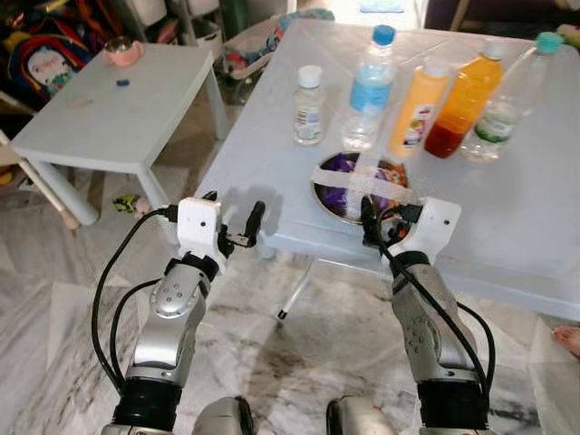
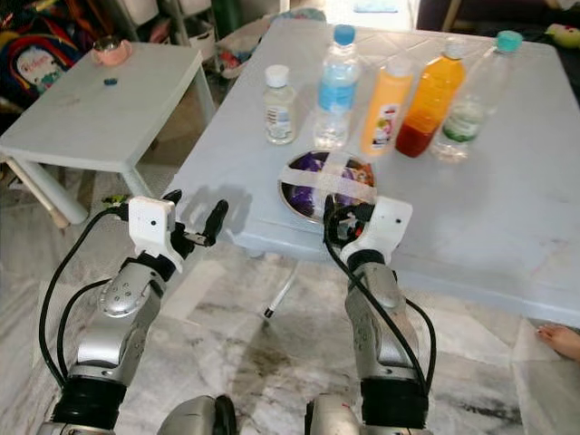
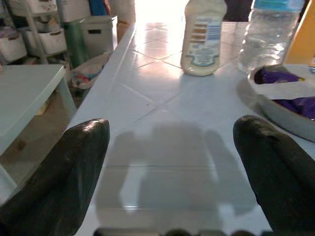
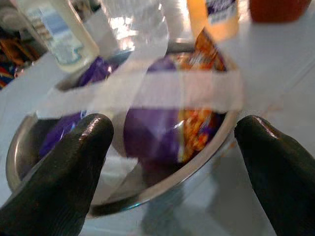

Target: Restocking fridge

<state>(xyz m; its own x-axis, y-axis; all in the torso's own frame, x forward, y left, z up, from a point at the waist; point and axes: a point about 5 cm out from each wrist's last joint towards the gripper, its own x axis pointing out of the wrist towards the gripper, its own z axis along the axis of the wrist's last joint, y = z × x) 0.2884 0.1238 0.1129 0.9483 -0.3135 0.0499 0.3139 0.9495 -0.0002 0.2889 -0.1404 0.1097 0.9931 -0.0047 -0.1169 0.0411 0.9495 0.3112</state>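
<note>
A row of bottles stands on the pale blue table (image 1: 507,227): a small white-capped bottle (image 1: 308,106), a blue-capped water bottle (image 1: 370,89), a yellow bottle (image 1: 419,107), an orange-red juice bottle (image 1: 464,104) and a clear teal-capped bottle (image 1: 507,95). In front of them sits a metal bowl (image 1: 358,186) of purple packets, strapped over with white tape. My right gripper (image 1: 381,220) is open at the bowl's near rim, the bowl (image 4: 147,142) just ahead of its fingers. My left gripper (image 1: 234,210) is open at the table's near left edge, holding nothing.
A low white table (image 1: 118,109) stands to the left with a pink cup (image 1: 123,50) on it. Storage bins and a backpack lie behind it. A person's foot (image 1: 569,340) shows on the marble floor at the lower right.
</note>
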